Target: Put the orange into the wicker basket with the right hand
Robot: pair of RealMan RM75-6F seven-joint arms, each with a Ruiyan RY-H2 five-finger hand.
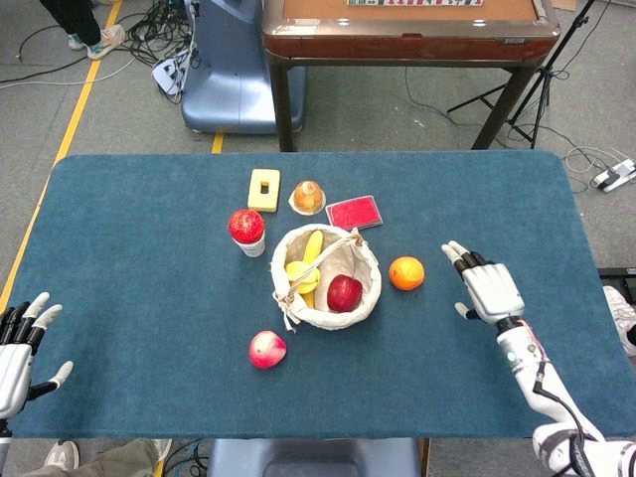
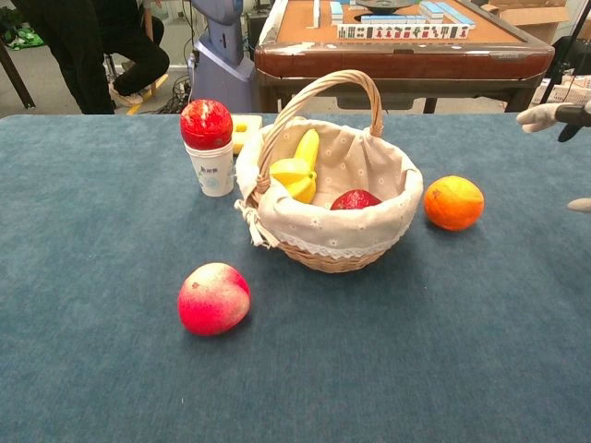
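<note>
Three fruits — banana (image 1: 307,260), yellow star fruit, red apple (image 1: 345,293) — inside wicker basket (image 1: 364,297).

In the chest view the right hand (image 2: 559,115) is cut by the right edge (fingertips only); the head view's lower-left corner crops the left hand (image 1: 18,350).

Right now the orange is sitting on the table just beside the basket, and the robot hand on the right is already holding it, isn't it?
Not quite. The orange does sit on the table beside the basket, but the right robot hand is not holding it. The head view shows that robot hand open, fingers spread, off to the side of the orange with bare blue table between them.
</note>
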